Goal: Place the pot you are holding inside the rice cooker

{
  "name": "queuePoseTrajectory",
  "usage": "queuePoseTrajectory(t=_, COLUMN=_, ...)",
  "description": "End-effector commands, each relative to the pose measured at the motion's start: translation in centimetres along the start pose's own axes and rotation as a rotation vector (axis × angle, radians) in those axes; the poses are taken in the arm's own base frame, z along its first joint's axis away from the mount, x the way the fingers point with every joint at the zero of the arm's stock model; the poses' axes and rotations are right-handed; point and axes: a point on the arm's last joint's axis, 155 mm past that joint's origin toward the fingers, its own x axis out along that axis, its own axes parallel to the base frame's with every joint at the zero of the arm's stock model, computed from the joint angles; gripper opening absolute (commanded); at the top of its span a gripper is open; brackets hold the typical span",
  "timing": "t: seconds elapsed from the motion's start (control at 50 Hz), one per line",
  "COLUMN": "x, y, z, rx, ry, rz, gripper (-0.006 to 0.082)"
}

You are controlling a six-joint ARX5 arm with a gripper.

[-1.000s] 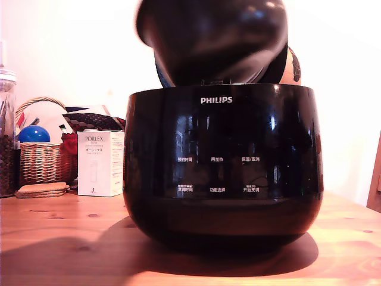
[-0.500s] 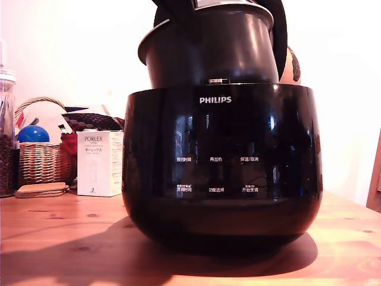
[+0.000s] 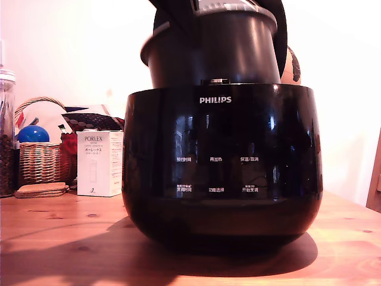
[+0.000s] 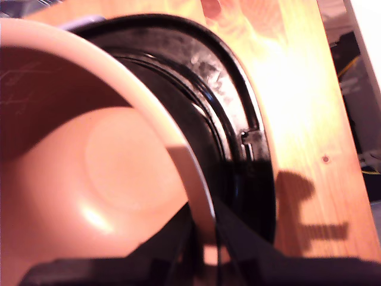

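**Pot held over cooker opening**

Gripper clamped on the pot's rim, one dark finger inside the wall, the other outside. Pot hangs slightly tilted, its lower part dipping behind the rice cooker's front edge, rim and upper wall well above it. Wrist view: pot interior looks pale pinkish and its rim overlaps the cooker's black opening ring. The cooker sits on a wooden table. At the exterior view's left: a white box, a wicker basket with a blue ball, and a glass jar at the frame edge.
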Motion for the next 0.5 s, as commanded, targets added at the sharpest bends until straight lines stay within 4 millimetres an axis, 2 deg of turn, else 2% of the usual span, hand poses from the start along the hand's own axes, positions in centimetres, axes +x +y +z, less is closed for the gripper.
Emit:
queuePoseTrajectory(t=0.0, x=0.3, y=0.6, z=0.7, rx=0.016, ry=-0.009, rz=0.012, gripper=-0.0024)
queuePoseTrajectory(t=0.24, x=1.2, y=0.9, z=0.8, rx=0.016, ry=-0.007, rz=0.007, gripper=-0.0024)
queuePoseTrajectory(t=0.48, x=2.6, y=0.3, z=1.1, rx=0.028, ry=0.010, rz=-0.028, gripper=-0.0024)
